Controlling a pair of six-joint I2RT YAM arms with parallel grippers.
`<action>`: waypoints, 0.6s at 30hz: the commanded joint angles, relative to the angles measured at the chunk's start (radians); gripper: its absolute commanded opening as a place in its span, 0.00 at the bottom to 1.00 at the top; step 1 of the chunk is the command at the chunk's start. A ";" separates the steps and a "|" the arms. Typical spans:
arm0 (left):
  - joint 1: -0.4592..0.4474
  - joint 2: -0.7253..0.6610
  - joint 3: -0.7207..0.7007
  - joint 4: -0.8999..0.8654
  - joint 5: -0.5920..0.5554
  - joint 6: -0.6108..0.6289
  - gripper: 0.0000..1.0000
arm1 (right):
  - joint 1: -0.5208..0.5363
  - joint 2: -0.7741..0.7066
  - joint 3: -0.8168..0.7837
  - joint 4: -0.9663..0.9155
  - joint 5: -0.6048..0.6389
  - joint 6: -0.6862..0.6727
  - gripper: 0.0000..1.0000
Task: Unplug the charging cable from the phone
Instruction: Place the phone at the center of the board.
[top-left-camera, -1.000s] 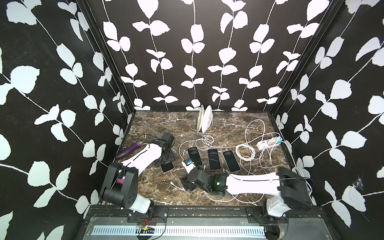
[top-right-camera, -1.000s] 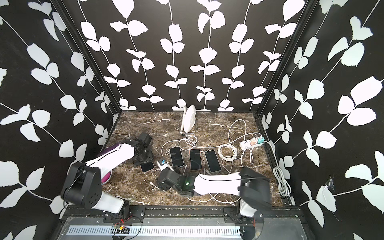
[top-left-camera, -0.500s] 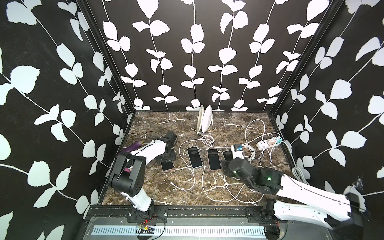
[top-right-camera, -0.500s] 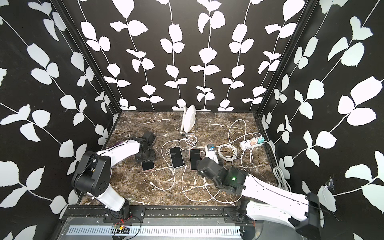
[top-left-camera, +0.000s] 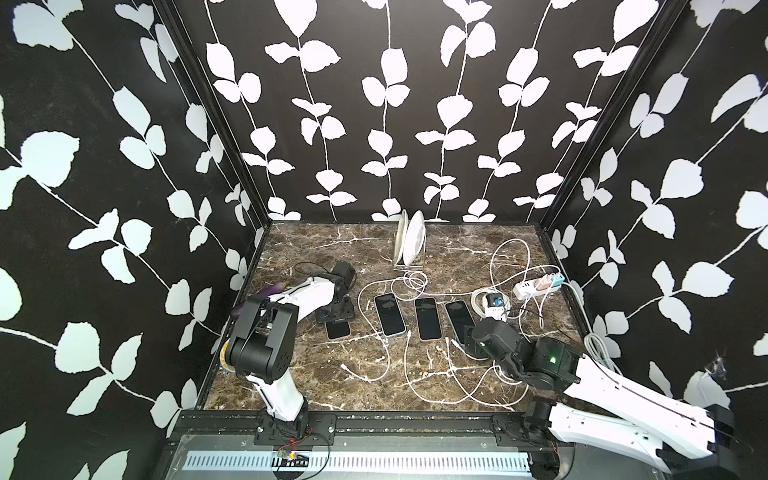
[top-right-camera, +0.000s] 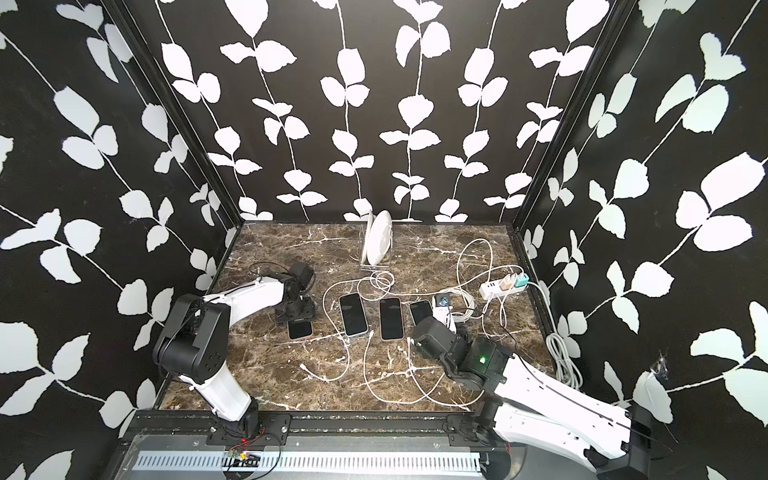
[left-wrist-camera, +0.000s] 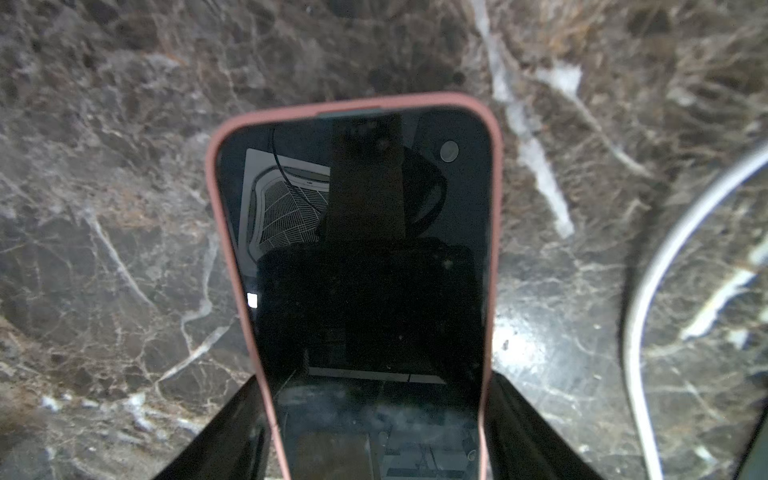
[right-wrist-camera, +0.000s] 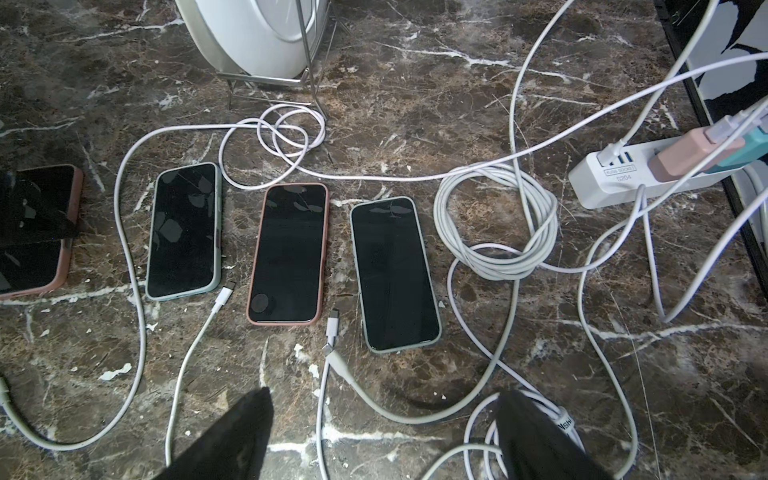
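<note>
A small phone (left-wrist-camera: 365, 249) in a pink case lies flat at the left end of a row of phones (top-left-camera: 337, 329). My left gripper (left-wrist-camera: 374, 384) is shut on it, one black finger against each long side of the case. No cable is plugged into the end I can see. The white charging cable's loose plug (top-left-camera: 345, 366) rests on the marble in front of the row. My right gripper (right-wrist-camera: 384, 395) hangs open and empty over loose cables, just in front of the rightmost phone (right-wrist-camera: 395, 274). In both top views it sits low at the right (top-left-camera: 469, 345), (top-right-camera: 419, 338).
Two more loose plugs (right-wrist-camera: 226, 291), (right-wrist-camera: 332, 326) lie between the phones. A coiled white cable (right-wrist-camera: 494, 224) and a power strip (top-left-camera: 538, 286) with chargers sit at the right. Plates stand in a wire rack (top-left-camera: 409, 241) at the back. Cables loop across the marble front.
My right arm swung from in front of the pink-cased phone over to the right end of the row, and the white cable now lies loose. The left gripper stayed on the phone.
</note>
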 joint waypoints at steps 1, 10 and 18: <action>0.001 -0.012 -0.020 0.027 0.035 0.010 0.52 | -0.009 -0.003 0.011 -0.011 -0.001 0.000 0.87; 0.001 -0.070 -0.032 0.007 0.046 0.013 0.88 | -0.010 -0.008 0.026 -0.024 0.001 0.000 0.89; 0.001 -0.186 -0.011 -0.068 0.010 0.025 0.98 | -0.011 -0.018 0.046 -0.049 0.015 -0.010 0.94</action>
